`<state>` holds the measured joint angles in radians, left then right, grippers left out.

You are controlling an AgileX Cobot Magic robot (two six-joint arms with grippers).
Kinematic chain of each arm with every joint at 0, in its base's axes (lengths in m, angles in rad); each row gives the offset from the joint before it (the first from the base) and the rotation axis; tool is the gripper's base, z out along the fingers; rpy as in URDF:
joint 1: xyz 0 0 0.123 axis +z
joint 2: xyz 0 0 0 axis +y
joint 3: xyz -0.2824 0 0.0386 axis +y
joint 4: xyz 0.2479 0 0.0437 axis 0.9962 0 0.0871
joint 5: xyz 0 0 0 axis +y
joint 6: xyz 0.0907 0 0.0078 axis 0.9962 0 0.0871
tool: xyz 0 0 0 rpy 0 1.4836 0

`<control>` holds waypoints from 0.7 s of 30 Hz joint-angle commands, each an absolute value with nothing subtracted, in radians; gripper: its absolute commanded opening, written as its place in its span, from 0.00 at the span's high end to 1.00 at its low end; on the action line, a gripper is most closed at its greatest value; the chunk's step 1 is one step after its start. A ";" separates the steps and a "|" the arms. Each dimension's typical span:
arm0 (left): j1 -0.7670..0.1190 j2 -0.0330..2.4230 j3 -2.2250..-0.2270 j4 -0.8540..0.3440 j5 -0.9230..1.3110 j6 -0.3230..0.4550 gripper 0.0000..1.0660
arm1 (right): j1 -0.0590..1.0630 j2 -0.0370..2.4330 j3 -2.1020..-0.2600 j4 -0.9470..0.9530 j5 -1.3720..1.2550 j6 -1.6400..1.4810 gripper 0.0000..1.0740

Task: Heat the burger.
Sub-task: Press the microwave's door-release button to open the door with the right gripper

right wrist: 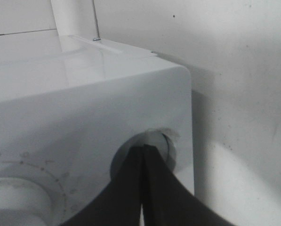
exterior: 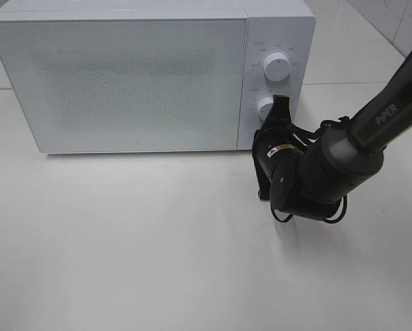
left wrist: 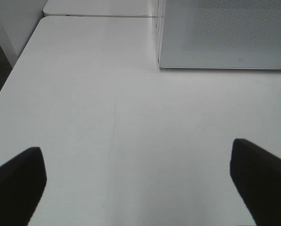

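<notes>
The right gripper (exterior: 281, 103), pinched together on nothing, has its tip at the microwave's (exterior: 123, 83) round door button. The left gripper (left wrist: 135, 155) hangs wide open over the table (left wrist: 107, 94).

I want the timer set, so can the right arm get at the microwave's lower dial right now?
Probably yes. The right gripper, shut, sits right at the door button below the lower dial on the microwave, with nothing visible between them.

White microwave (exterior: 136, 76) with speckled grey door, black gripper (exterior: 280, 110)
</notes>
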<state>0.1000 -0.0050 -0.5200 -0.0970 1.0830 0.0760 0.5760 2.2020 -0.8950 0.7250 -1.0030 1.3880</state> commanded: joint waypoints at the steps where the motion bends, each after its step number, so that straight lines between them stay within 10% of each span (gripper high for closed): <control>1: 0.100 -0.012 -0.517 -0.098 1.069 0.070 0.06 | 0.558 2.225 -0.982 0.662 -1.129 1.388 1.00; 21: 0.100 -0.012 -0.517 -0.098 1.069 0.070 0.06 | 0.547 2.247 -1.026 0.636 -1.068 1.368 1.00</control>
